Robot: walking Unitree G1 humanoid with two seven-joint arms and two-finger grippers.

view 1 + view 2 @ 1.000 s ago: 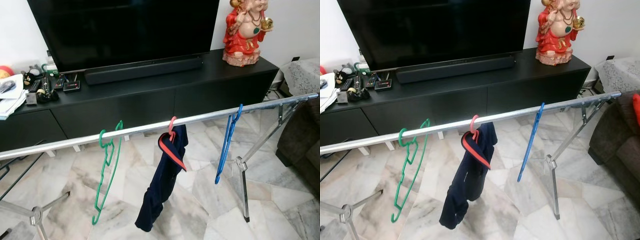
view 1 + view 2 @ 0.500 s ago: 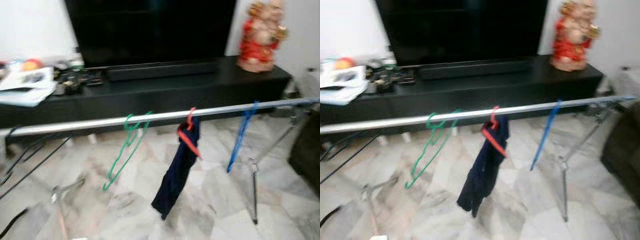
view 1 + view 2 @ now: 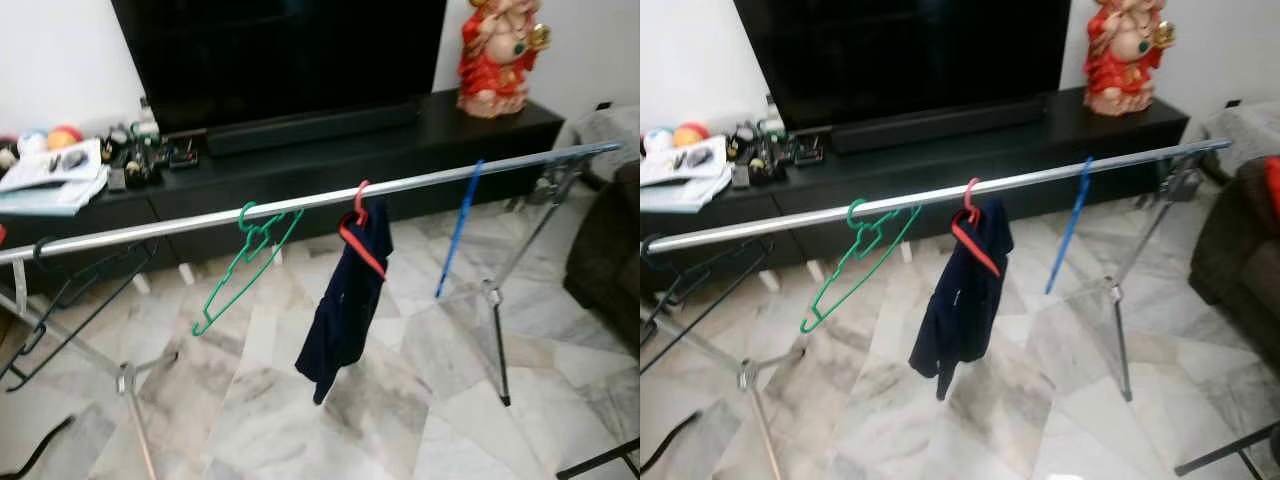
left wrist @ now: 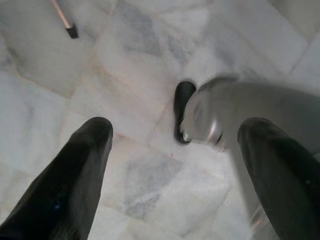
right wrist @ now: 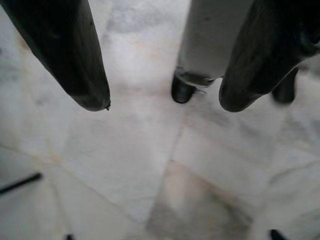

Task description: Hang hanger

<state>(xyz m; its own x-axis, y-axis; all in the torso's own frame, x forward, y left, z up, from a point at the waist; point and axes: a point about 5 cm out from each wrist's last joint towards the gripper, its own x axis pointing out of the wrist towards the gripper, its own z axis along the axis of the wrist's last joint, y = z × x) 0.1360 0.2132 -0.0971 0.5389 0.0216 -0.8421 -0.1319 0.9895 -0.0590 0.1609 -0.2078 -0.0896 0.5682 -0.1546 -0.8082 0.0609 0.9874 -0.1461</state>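
A silver rail (image 3: 300, 203) of a drying rack runs across the room from low left to high right. On it hang a green hanger (image 3: 243, 262), a red hanger (image 3: 356, 230) carrying a dark navy garment (image 3: 348, 300), and a blue hanger (image 3: 457, 232). A black hanger (image 3: 62, 300) hangs at the rail's left end. My left gripper (image 4: 175, 135) points down at the marble floor, open and empty. My right gripper (image 5: 162, 100) also hangs over the floor, open with nothing between its fingers.
A black TV cabinet (image 3: 330, 160) stands behind the rack with a television, a soundbar (image 3: 310, 127), a red figurine (image 3: 497, 55) and clutter at the left (image 3: 70, 165). A dark sofa (image 3: 610, 260) stands at right. The rack's legs (image 3: 498, 340) stand on marble floor.
The camera has pulled back and shifted, so the rack looks smaller and its left end with the black hanger has come into view. The hangers have stayed in place on the rail.
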